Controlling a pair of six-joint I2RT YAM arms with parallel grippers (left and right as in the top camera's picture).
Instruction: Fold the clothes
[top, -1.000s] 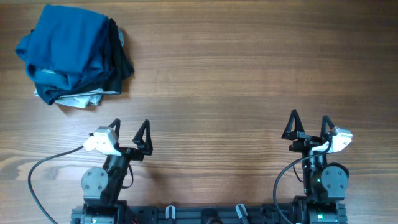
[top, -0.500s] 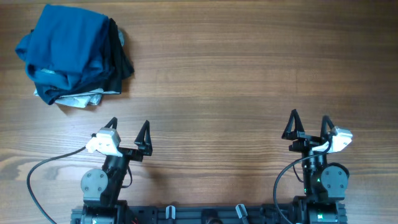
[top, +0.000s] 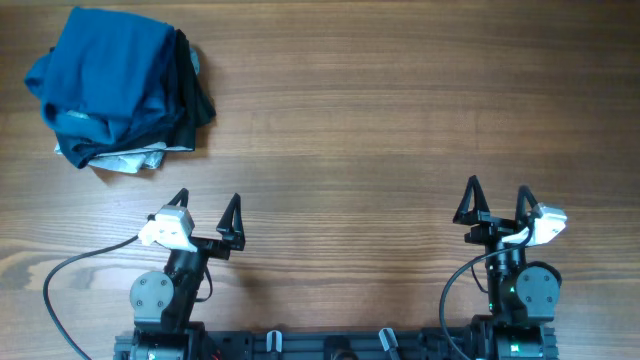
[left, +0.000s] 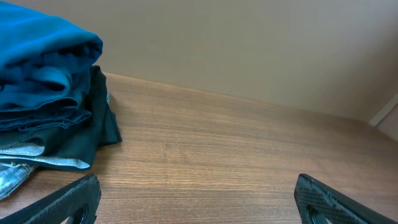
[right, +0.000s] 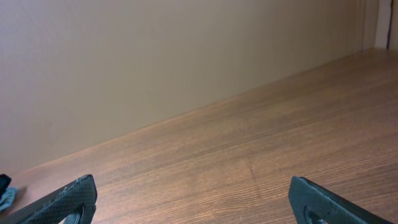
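Observation:
The clothes, a medium-blue shirt (top: 105, 70), lie crumpled on top of a pile at the far left of the table. The left wrist view shows the same blue shirt (left: 37, 56) at its upper left. My left gripper (top: 207, 200) stands open near the front edge, well short of the pile, with only bare wood between its fingers (left: 68, 200). Far to the right, also near the front edge, my right gripper (top: 497, 190) is open and holds nothing. Only wood shows between the jaws in the right wrist view.
Under the shirt lie a black garment (top: 195, 95), dark teal folds (top: 90, 130) and a grey piece (top: 130, 160). The black garment (left: 99, 118) hangs over the pile's right side. A beige wall (right: 155, 56) runs behind the wooden table (top: 400, 120).
The left gripper has turned very slightly to the left. Nothing else has moved.

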